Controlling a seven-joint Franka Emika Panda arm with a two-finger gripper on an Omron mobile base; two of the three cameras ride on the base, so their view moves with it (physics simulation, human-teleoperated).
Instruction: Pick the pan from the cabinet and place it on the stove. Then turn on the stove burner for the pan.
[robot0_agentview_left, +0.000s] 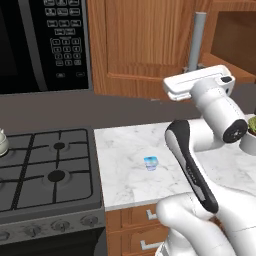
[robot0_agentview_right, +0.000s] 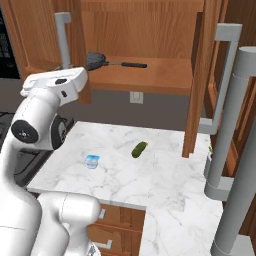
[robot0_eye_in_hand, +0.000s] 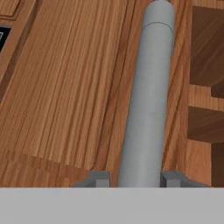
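Observation:
The pan (robot0_agentview_right: 96, 60) lies on the shelf of the open cabinet (robot0_agentview_right: 165, 75), its long black handle pointing right. My gripper (robot0_eye_in_hand: 135, 179) sits at the lower end of the grey bar handle (robot0_eye_in_hand: 148, 96) of the cabinet's left door (robot0_agentview_left: 135, 45). One fingertip sits on each side of the bar, but the gripper is not shut on it. From the base, my gripper (robot0_agentview_right: 62, 69) is just left of the pan and a little nearer. The stove (robot0_agentview_left: 30, 200) is at lower left, and its wider stove burner (robot0_agentview_left: 56, 175) is bare.
A white kettle (robot0_agentview_left: 1, 142) stands at the stove's left edge under a black microwave (robot0_agentview_left: 45, 45). On the marble counter (robot0_agentview_right: 150, 185) lie a small blue cup (robot0_agentview_right: 92, 160) and a green pickle (robot0_agentview_right: 139, 149). The right door's bar handles (robot0_agentview_right: 225, 100) jut out nearby.

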